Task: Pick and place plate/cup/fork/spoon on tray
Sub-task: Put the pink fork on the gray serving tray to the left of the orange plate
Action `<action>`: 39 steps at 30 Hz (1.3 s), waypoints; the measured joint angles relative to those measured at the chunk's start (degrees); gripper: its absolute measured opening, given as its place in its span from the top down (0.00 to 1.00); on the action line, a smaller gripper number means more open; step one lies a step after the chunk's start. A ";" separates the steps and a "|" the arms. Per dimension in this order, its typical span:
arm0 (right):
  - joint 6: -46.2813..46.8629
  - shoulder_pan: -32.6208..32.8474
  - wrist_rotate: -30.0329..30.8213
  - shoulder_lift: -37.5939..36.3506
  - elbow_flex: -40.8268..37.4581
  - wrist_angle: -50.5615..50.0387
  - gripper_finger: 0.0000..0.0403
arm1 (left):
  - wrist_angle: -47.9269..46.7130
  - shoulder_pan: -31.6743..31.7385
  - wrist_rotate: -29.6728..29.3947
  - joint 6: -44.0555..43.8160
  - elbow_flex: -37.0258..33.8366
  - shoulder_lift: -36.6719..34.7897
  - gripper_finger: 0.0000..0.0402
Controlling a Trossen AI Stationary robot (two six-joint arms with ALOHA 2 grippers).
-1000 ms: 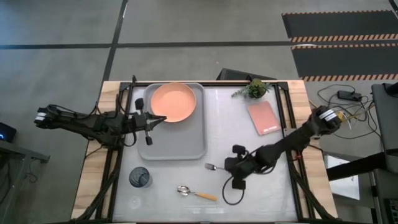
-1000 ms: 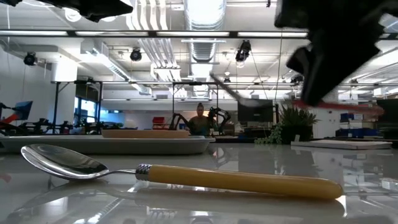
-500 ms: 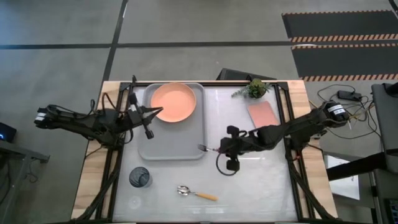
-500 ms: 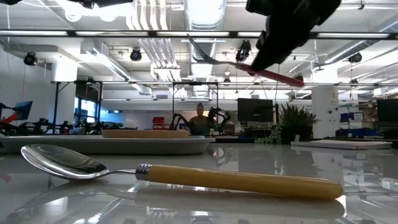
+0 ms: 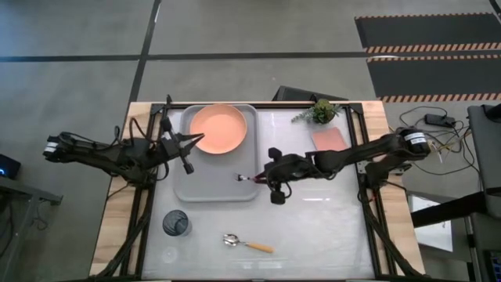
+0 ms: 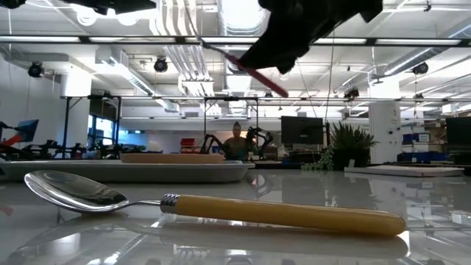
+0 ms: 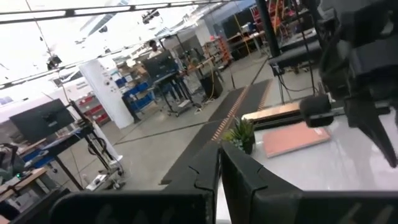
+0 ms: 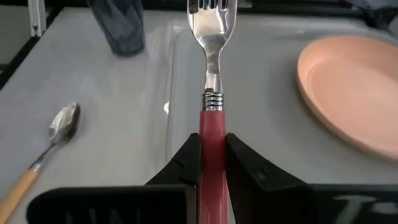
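The salmon-orange plate (image 5: 219, 128) lies flat in the far part of the light-grey tray (image 5: 219, 188). My right gripper (image 5: 264, 178) is shut on the fork (image 8: 212, 68) at the tray's right rim, its tines over the tray. The dark cup (image 5: 176, 224) stands on the table near the front left. The spoon (image 5: 247, 243) lies flat near the front edge. My left gripper (image 5: 197, 142) is shut and empty, at the tray's left side beside the plate. My right gripper pinches the fork's pink-red handle (image 8: 212, 134) between its two fingers, a little behind the metal collar. The fingers come slanting down from the table's right and lie along the fork. The fork is lifted clear, tines (image 5: 240, 178) pointing toward the table's left.
A pink rectangular slab (image 5: 332, 141) and a small potted plant (image 5: 319, 110) sit at the back right. The table's middle and front right hold nothing else.
My right gripper has carried the fork up off the table and toward the far left, from the table's middle to the tray's right rim. The fork stays in the hold, tines leading.
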 joint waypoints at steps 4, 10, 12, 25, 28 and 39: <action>-3.12 -0.98 -0.84 4.05 1.82 2.79 0.92 | -0.02 0.00 0.01 0.00 0.00 -0.07 1.00; -8.50 -1.77 -0.99 12.63 10.18 2.86 0.92 | 0.24 0.00 0.01 0.01 0.00 -0.19 1.00; -10.10 -2.15 -2.50 15.44 13.48 1.96 0.92 | 0.40 0.00 0.01 0.01 0.00 -0.14 1.00; -10.31 -3.62 -8.44 27.19 26.82 -3.46 0.90 | 0.34 0.00 0.06 -0.08 0.00 0.00 1.00; -10.35 -3.88 -8.33 28.47 27.23 -3.39 0.91 | 0.31 0.00 0.06 -0.08 0.00 0.07 1.00; -11.18 -4.56 -7.94 33.16 27.17 -2.25 0.91 | 0.34 0.00 0.08 -0.14 0.00 0.12 1.00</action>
